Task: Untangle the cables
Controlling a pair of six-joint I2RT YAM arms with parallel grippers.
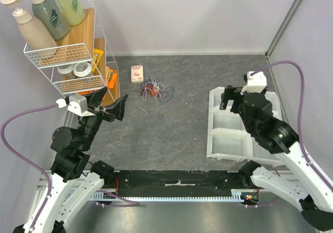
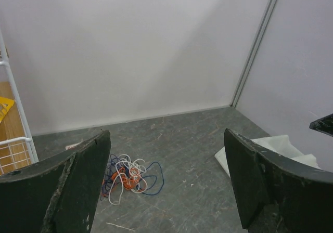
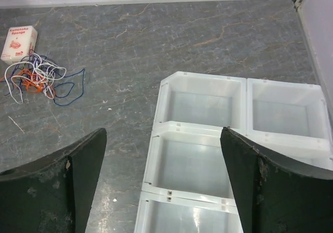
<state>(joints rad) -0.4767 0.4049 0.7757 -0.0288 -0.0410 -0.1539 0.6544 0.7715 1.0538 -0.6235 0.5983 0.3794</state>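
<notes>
The cables lay in a loose tangle, seemingly light and limp; an outer loop looked easiest to pinch. The left gripper and right gripper gaped empty.

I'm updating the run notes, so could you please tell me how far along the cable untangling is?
Done: nothing visible; the cables lie in one tangled heap beside the sponge box. In hand: nothing; the left gripper and right gripper are open, empty and apart from the heap. Left: every strand needs separating.
</notes>
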